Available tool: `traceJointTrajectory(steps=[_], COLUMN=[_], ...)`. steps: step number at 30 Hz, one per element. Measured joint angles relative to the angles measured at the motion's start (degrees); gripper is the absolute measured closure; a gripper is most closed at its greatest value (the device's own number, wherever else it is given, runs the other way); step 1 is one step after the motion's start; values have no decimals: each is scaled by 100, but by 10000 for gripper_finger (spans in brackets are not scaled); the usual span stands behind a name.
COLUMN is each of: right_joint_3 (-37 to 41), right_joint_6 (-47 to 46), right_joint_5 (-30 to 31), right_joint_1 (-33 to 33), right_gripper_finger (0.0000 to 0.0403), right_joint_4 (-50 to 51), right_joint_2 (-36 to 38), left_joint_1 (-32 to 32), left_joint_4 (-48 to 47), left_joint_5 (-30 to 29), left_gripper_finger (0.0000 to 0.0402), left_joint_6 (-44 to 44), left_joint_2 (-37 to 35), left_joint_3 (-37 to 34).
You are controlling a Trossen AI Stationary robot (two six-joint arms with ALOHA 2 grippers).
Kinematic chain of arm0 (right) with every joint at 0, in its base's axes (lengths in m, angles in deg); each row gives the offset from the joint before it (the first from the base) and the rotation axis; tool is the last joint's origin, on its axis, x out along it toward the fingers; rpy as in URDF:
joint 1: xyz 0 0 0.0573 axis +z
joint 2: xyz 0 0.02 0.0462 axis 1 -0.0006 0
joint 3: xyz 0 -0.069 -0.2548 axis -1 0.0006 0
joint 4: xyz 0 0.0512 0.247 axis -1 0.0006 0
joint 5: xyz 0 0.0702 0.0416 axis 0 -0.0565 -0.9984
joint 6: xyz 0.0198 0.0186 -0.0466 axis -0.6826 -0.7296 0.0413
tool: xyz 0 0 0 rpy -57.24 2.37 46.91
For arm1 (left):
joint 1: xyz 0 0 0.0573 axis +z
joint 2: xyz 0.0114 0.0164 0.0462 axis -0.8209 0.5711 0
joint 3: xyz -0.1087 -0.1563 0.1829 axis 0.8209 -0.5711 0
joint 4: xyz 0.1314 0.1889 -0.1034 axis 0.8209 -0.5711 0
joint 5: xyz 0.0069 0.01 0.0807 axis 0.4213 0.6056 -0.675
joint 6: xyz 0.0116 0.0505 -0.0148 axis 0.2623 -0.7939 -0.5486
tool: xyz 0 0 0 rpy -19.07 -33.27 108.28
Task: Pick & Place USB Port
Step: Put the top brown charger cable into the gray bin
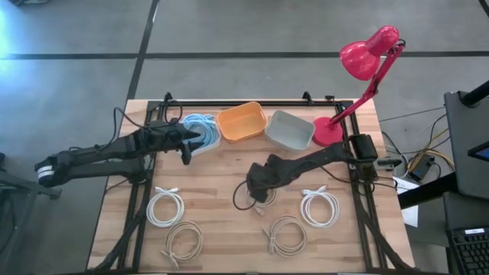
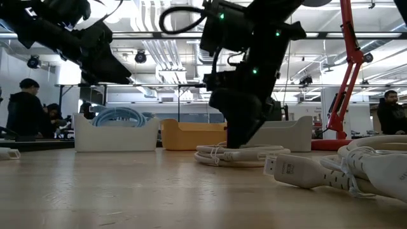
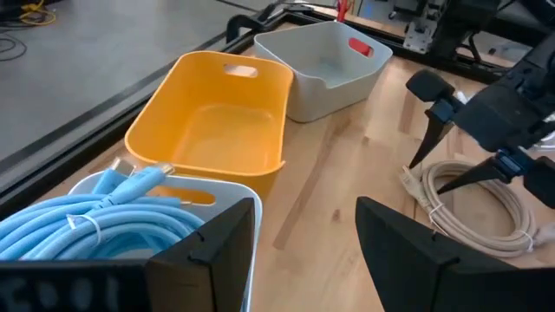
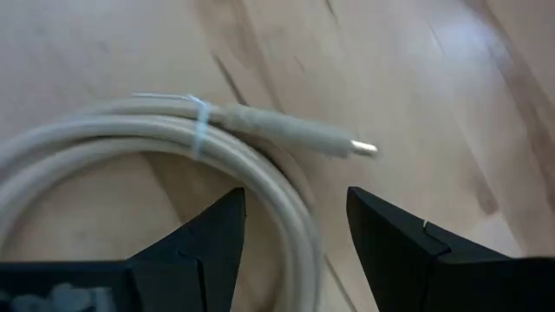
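Observation:
A beige coiled USB cable (image 1: pixel 250 200) lies flat on the wooden table, near its middle. My right gripper (image 4: pixel 295 199) hangs open just above it, pointing down. Its two fingers stand on either side of the coil's strands (image 4: pixel 260 169), near the tied plug end (image 4: pixel 299 134). In the low view the right gripper (image 2: pixel 245 137) reaches down to the coil (image 2: pixel 235 154). My left gripper (image 3: pixel 305 208) is open and holds nothing. It hovers at the near rim of the white bin (image 1: pixel 205 143), which holds a blue cable (image 3: pixel 95 212).
An orange bin (image 1: pixel 241 122) and a grey bin (image 1: pixel 290 128) stand in a row with the white bin at the far edge. A pink desk lamp (image 1: pixel 359 76) stands at the far right. Several more coiled cables, white (image 1: pixel 166 206) (image 1: pixel 319 208) and beige (image 1: pixel 183 241) (image 1: pixel 286 234), lie on the near half.

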Motion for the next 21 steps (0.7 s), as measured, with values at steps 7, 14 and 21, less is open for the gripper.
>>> traceJointTrajectory(steps=[7, 14, 21], right_joint_3=[10, 23, 23], right_joint_6=[-74, 20, 215], right_joint_5=[-629, -484, -595], right_joint_1=[-65, -65, -63], right_gripper_finger=[204, 223, 318], right_joint_4=[277, 258, 151], right_joint_2=[-64, -78, -89], left_joint_1=[-2, -2, -2], left_joint_4=[1, 2, 2], left_joint_5=[-1, -2, -4], left_gripper_finger=[195, 195, 195], left_joint_6=[-2, -2, 9], left_joint_2=[0, 0, 0], left_joint_3=[0, 0, 0])
